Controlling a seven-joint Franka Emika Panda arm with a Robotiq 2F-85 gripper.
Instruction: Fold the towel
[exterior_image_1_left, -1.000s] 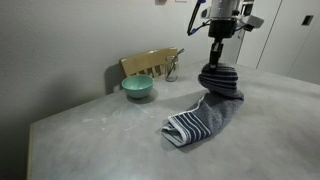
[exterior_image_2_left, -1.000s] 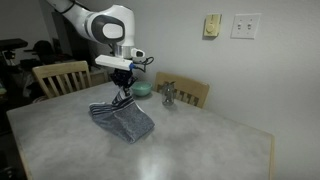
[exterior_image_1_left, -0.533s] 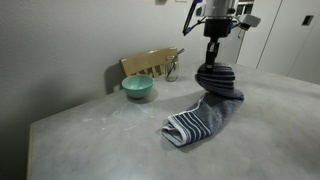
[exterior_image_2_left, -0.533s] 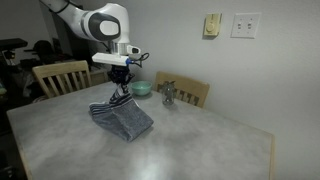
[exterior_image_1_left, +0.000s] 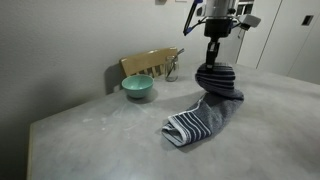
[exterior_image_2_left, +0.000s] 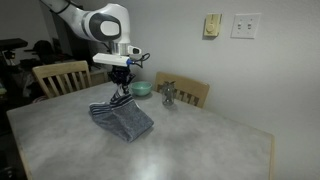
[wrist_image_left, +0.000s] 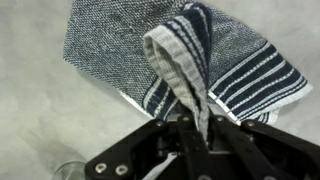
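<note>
The towel (exterior_image_1_left: 205, 115) is a blue-grey terry cloth with white and dark stripes, lying on the grey table in both exterior views (exterior_image_2_left: 125, 118). My gripper (exterior_image_1_left: 214, 63) is shut on one end of it and holds that end lifted above the rest, so the cloth hangs down from the jaws. In the wrist view the gripper (wrist_image_left: 196, 128) pinches a striped fold of the towel (wrist_image_left: 130, 50), with the rest spread on the table below. The other striped end lies flat near the table front.
A teal bowl (exterior_image_1_left: 138, 87) sits near the table's back edge, next to a wooden chair back (exterior_image_1_left: 150, 63). A small glass jar (exterior_image_2_left: 168, 95) stands near the bowl. Another chair (exterior_image_2_left: 60, 75) stands at the table's side. The table (exterior_image_2_left: 200, 140) extends widely.
The gripper shifted slightly with the towel end between one second ago and half a second ago. Since then nothing has visibly moved.
</note>
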